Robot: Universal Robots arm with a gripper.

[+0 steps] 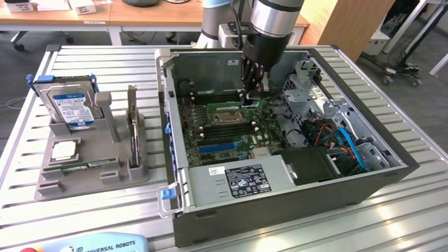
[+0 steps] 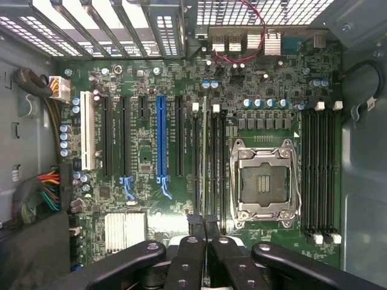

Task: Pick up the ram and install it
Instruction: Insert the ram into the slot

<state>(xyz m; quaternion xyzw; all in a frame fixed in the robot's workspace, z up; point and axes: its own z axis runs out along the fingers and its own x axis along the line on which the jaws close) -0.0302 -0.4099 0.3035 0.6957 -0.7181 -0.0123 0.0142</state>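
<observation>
Inside the open computer case point(image 1: 182, 173), my gripper point(image 1: 253, 97) hangs low over the motherboard point(image 1: 210, 134), just beside the processor socket point(image 1: 225, 116). In the wrist view its black fingers point(image 2: 188, 257) stand close together, shut on the ram point(image 2: 204, 169). The ram shows edge-on as a thin strip running along the memory slots point(image 2: 214, 175) beside the socket point(image 2: 264, 181). A green end of the ram point(image 1: 263, 103) pokes out by the fingertips in the exterior view. Whether the ram touches a slot I cannot tell.
At the exterior view's left a grey holder point(image 1: 91, 178) carries a silver hard drive point(image 1: 70, 105) with a blue label and a square processor chip point(image 1: 63, 150). The case holds a power supply point(image 1: 238, 181), drive cages point(image 1: 315, 100) and blue cables point(image 1: 353, 144). A blue expansion slot point(image 2: 161, 139) lies further off.
</observation>
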